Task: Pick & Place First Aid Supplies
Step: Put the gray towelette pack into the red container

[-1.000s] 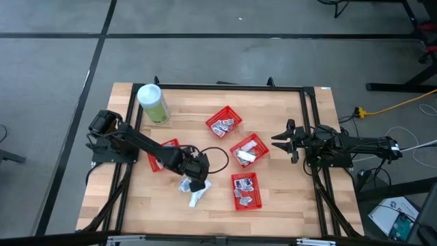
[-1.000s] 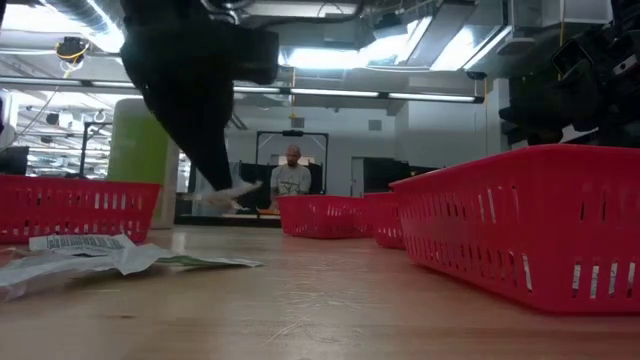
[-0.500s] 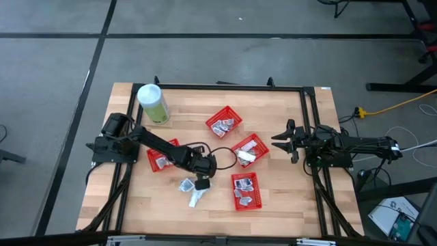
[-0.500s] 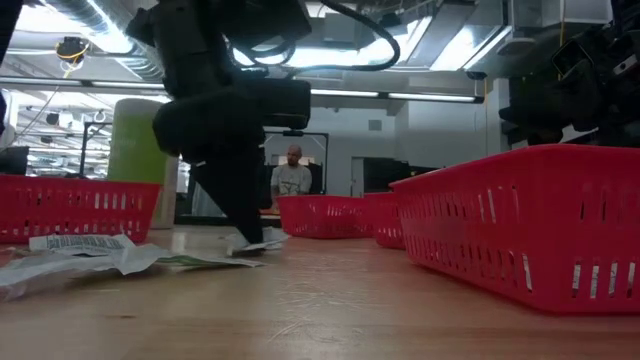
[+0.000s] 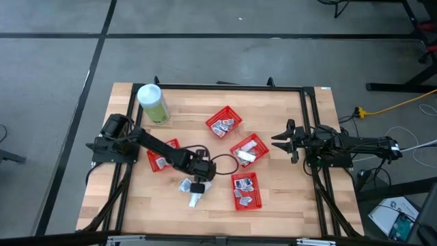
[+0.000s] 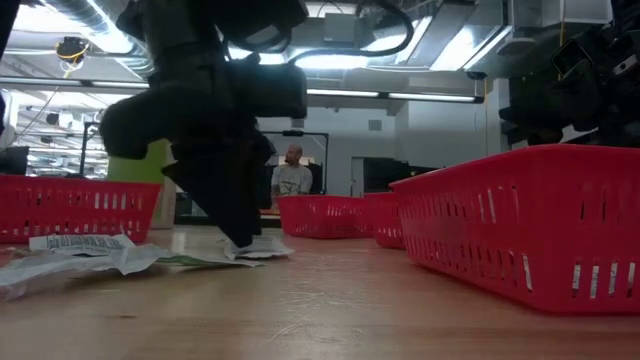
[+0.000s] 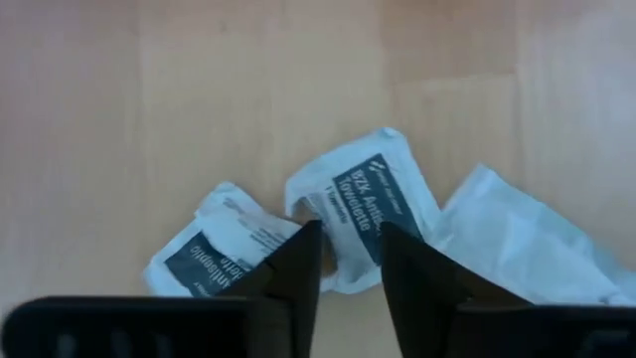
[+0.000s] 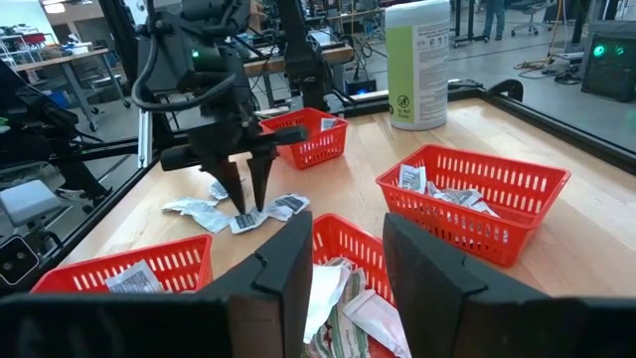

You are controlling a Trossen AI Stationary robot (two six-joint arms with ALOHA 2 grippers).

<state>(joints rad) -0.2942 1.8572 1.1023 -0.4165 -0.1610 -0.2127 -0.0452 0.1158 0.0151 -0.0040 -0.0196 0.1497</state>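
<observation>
On the wooden table (image 5: 287,198), my right gripper (image 5: 281,141) waits with fingers apart beside the baskets (image 5: 248,151). My left gripper (image 7: 350,261) stands fingers apart over a loose packet (image 7: 363,199) among others.

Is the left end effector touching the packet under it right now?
Touching. In the left wrist view the left end effector has its open fingers astride the middle packet, its edge between them; the low view shows the fingertips down on it.
</observation>
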